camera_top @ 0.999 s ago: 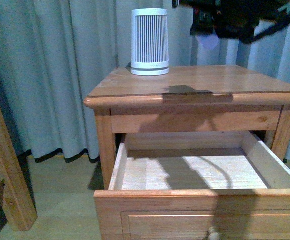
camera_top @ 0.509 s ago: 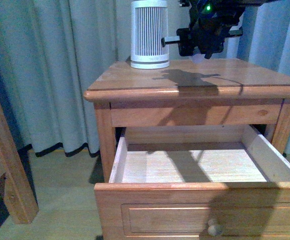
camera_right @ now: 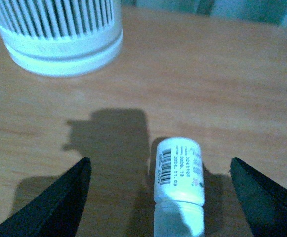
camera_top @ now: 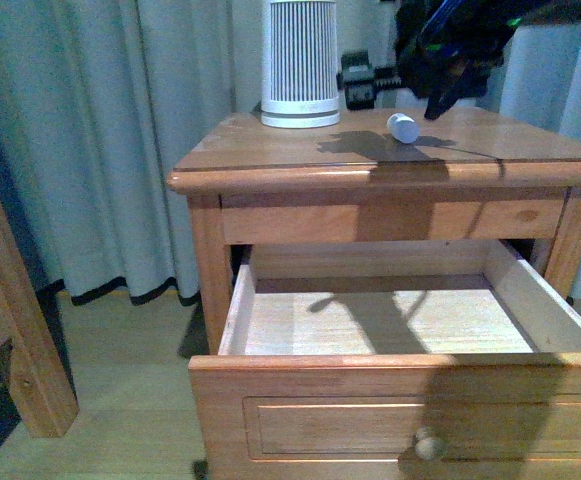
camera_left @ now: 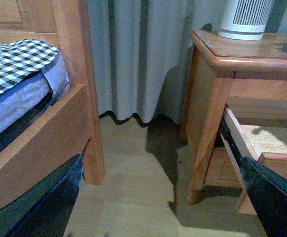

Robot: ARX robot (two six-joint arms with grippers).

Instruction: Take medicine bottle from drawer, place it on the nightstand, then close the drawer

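The small white bottle (camera_top: 402, 127) lies on its side on top of the nightstand (camera_top: 270, 150), near the tall ribbed cylinder (camera_top: 299, 62) but apart from it. The right hand (camera_right: 159, 160) hangs over the bottle with its fingers (camera_right: 59, 202) spread wide on either side, not touching it. The deep drawer (camera_top: 370, 410) stands pulled out. The left hand (camera_left: 161, 163) is low between the bed (camera_left: 44, 123) and the nightstand, with its fingers apart.

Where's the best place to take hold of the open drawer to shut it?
Probably the round knob on the drawer front, approached straight from the front. It juts out from the flat panel, and the drawer looks set to slide straight back into the nightstand.
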